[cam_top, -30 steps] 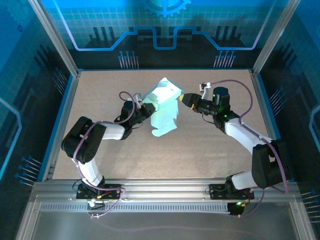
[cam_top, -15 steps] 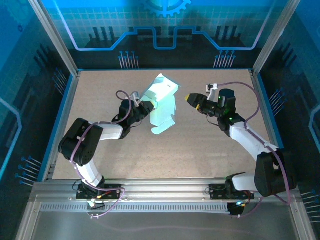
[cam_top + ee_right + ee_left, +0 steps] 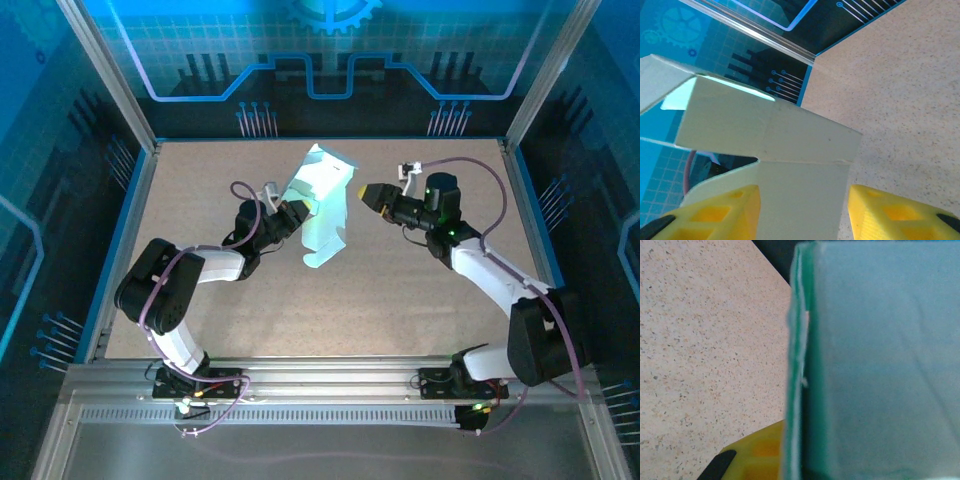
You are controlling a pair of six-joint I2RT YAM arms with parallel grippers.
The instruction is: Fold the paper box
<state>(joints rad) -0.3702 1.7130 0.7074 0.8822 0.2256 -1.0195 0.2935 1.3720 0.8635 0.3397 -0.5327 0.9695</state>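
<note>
The paper box (image 3: 322, 205) is a pale mint card sheet, partly folded and standing tilted on the table (image 3: 400, 300) at centre back. My left gripper (image 3: 297, 212) is shut on its left edge; in the left wrist view one yellow finger (image 3: 756, 454) presses against the card's edge (image 3: 799, 390), and the other finger is hidden behind the sheet (image 3: 885, 365). My right gripper (image 3: 362, 193) is at the box's right side, open. In the right wrist view a flap (image 3: 800, 165) lies between its yellow fingers (image 3: 722, 212), with a small gap to the right finger.
The speckled table is bounded by blue rims and metal frame posts (image 3: 105, 70). Blue patterned panels close off the back (image 3: 340, 50). Both arms' bases stand on the rail at the near edge (image 3: 330, 385).
The right gripper drew back to the right, then returned to the box's right flap, closing slightly. The box has tipped more upright and narrower. The left gripper kept its grip.
</note>
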